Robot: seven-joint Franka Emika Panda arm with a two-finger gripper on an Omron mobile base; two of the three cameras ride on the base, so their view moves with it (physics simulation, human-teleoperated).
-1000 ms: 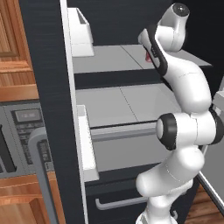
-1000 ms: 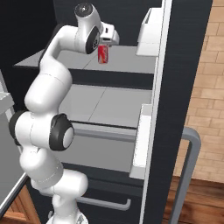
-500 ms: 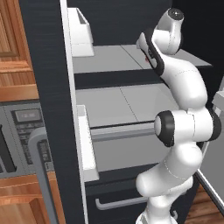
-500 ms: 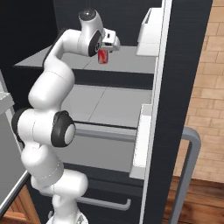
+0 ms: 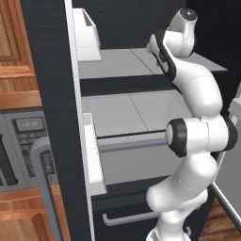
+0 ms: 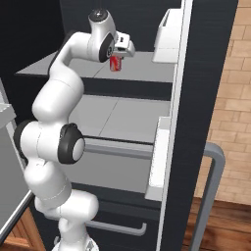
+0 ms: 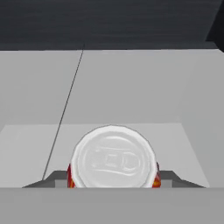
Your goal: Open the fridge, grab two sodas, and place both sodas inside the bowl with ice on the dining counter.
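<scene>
Where shelf [image 6: 147, 63] ends, soda [image 6: 115, 63].

**Wood, brick and a grey appliance at the edges**

In the left base view, a reddish wood cabinet front [image 5: 13, 52] runs along the edge from 9 to 10 o'clock. Below it, at about 8 o'clock, sits a grey built-in appliance [image 5: 14, 155] with a small display panel [image 5: 29, 124] near its top. It may be a microwave, though the frame cuts most of it off. A wood panel [image 5: 21, 214] lies beneath it at 7 o'clock.

In the right base view, a tan brick wall [image 6: 238, 98] stands at 3 o'clock, and the dark wood floor [image 6: 233, 225] shows at 5 o'clock.
</scene>
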